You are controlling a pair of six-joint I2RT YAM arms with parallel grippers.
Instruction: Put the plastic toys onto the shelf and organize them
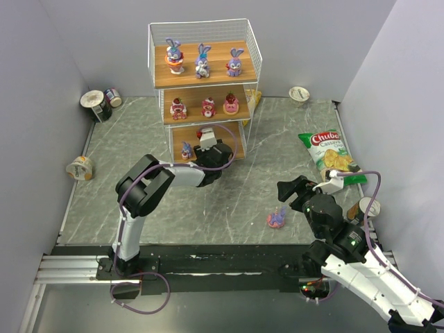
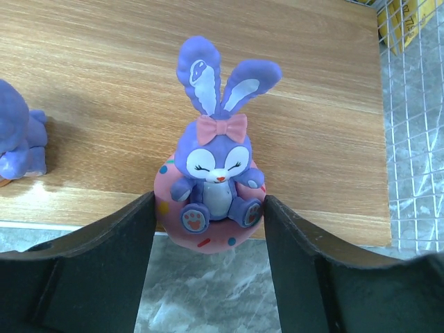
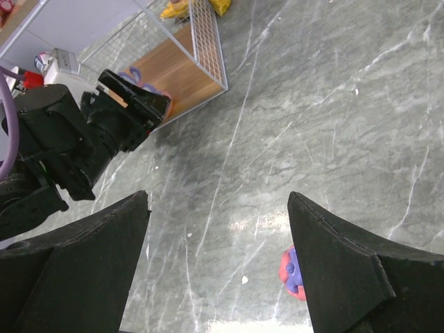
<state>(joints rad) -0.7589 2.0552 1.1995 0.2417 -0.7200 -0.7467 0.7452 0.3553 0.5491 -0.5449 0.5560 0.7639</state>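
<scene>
The shelf [image 1: 154, 62] stands at the back, with three purple bunnies [image 1: 202, 61] on its top board and three pink-red figures [image 1: 208, 107] on the middle one. On the bottom board sit a small purple toy [image 1: 186, 150] and a purple bunny on a pink ring base [image 2: 211, 173], right at the board's front edge. My left gripper [image 2: 209, 200] is shut on that base, its fingers [image 2: 139, 229] touching both sides. My right gripper [image 3: 218, 196] hangs open over the floor. A red-purple toy [image 3: 291, 272] lies beside its right finger, also in the top view [image 1: 277, 219].
A green-red chip bag [image 1: 331, 154] lies at the right. Cans [image 1: 97, 104] stand at the back left and a cup [image 1: 80, 168] at the left. More cups sit at the back right [image 1: 299, 93] and the right edge [image 1: 368, 207]. A yellow packet [image 1: 251, 100] lies behind the shelf.
</scene>
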